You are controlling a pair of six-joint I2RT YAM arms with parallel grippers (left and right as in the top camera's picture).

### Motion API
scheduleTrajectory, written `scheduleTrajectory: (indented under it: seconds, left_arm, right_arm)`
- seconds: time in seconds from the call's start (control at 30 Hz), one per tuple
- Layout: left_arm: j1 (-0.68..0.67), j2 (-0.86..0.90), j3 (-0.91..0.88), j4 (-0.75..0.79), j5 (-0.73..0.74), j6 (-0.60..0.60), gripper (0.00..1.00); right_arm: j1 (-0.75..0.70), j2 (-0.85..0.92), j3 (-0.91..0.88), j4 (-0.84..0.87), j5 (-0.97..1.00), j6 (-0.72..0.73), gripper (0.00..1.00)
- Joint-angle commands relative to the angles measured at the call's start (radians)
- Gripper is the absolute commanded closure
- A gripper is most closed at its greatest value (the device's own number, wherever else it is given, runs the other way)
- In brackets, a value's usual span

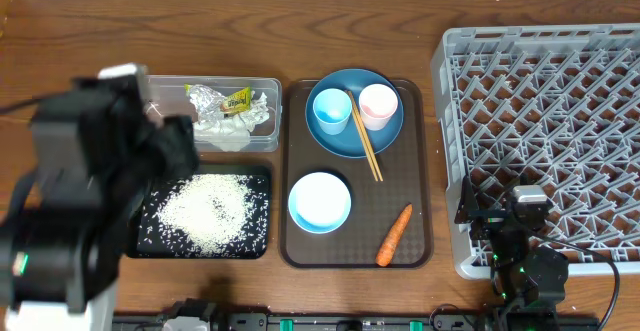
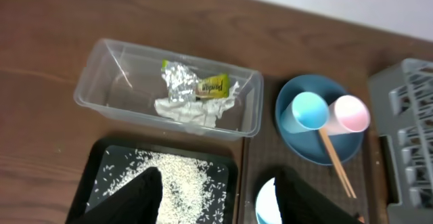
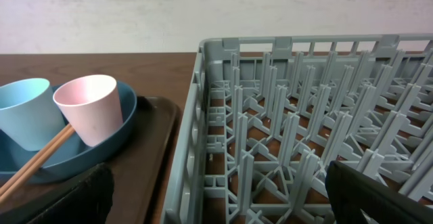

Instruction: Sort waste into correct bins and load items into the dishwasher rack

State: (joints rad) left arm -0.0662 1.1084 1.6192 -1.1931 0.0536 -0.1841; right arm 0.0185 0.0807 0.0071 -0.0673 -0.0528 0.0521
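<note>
Left gripper: fingers spread apart, nothing between them. It hovers over the black tray, which sits near-left on the table with white rice scattered over it. The left arm covers that tray's left edge from above.

Clear tub sits just beyond the black tray on the far side, with crumpled wrappers inside.

Brown serving tray sits mid-table, between the bins and the rack.
- Carrot: lies on the brown tray at the near-right corner, angled, thin end toward the far side. It touches nothing else and is well apart from both grippers.
- Blue plate: at the far end of the brown tray. Light blue cup is on its left and pink cup on its right, both mouth up and side by side.
- Chopsticks: far ends are on the plate between the cups, near ends are off the rim on the brown tray.
- White-and-blue bowl: on the near-left of the brown tray, upright, left of the carrot.

Rack fills the right side, with only its lattice floor and pegs showing inside.

Right arm is at the rack's near-left corner. Right gripper: fingers wide apart, holding nothing, one on each side of the rack's left wall and aimed toward the far side.
</note>
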Motion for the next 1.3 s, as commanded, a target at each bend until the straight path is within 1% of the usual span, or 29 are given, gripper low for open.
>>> scheduleTrajectory:
  seconds: [0.0, 0.13, 0.23, 0.37, 0.7, 0.83, 1.0, 1.07, 1.27]
  left_arm:
    - [0.003, 0.107, -0.013, 0.019, 0.007, -0.021, 0.34]
    - [0.003, 0.216, -0.013, 0.024, 0.006, -0.02, 0.32]
    - [0.005, 0.25, -0.013, 0.026, 0.007, -0.021, 0.32]
    - [0.005, 0.233, -0.008, 0.032, 0.008, -0.021, 0.32]
    - [0.005, 0.113, -0.009, 0.021, 0.026, -0.027, 0.32]
    - [0.005, 0.114, -0.01, 0.015, 0.023, -0.047, 0.32]
    - [0.005, 0.2, -0.01, 0.043, -0.005, -0.081, 0.31]
    - [0.005, 0.249, -0.01, 0.06, -0.005, -0.081, 0.27]
    - [0.005, 0.391, -0.01, 0.108, -0.005, -0.11, 0.26]
  right_arm:
    - [-0.001, -0.003, -0.002, -0.004, 0.0, -0.005, 0.01]
    - [-0.001, -0.003, -0.002, -0.004, 0.0, -0.005, 0.01]
    - [-0.001, -0.003, -0.002, -0.004, 0.0, -0.005, 0.01]
    - [-0.001, -0.003, -0.002, -0.004, 0.0, -0.005, 0.01]
    - [-0.001, -0.003, -0.002, -0.004, 0.0, -0.005, 0.01]
    - [-0.001, -0.003, -0.002, -0.004, 0.0, -0.005, 0.01]
    - [-0.001, -0.003, -0.002, -0.004, 0.0, -0.005, 0.01]
    - [-0.001, -0.003, -0.002, -0.004, 0.0, -0.005, 0.01]
    - [-0.001, -0.003, -0.002, -0.004, 0.0, -0.005, 0.01]
